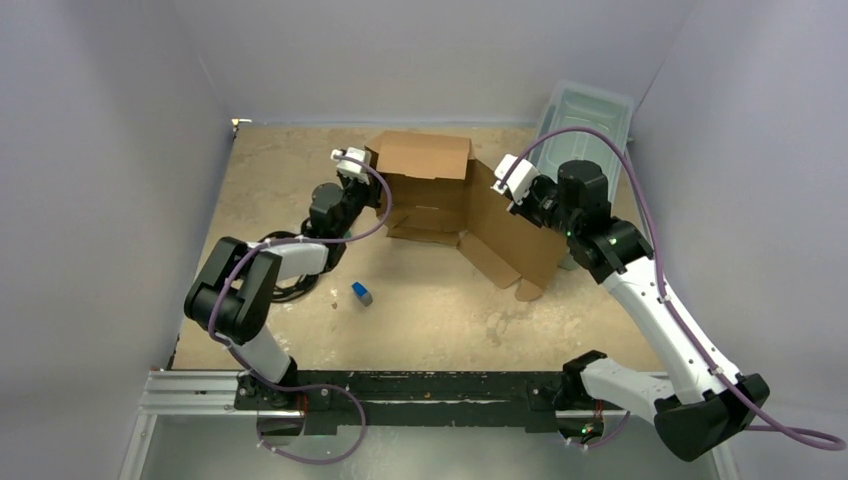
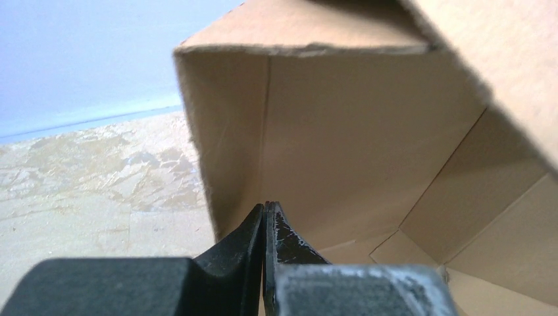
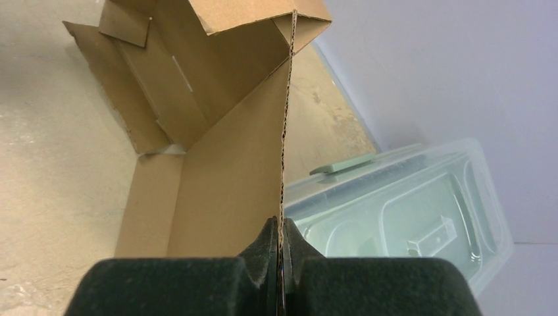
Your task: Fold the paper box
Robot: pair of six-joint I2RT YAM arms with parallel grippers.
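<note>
Paper box (image 1: pixel 430 190) in outstretched right claw (image 3: pixel 281 229)

Left claw (image 1: pixel 357 160), right claw (image 1: pixel 504 179) flank paper box (image 1: pixel 425 156).

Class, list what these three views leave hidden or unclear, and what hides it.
- Top external: blue object, too small to identify.
- Top external: clear bin, near end hidden behind the right arm.
- Left wrist: whether the left gripper pinches the paper box; its own fingers hide the contact.
</note>
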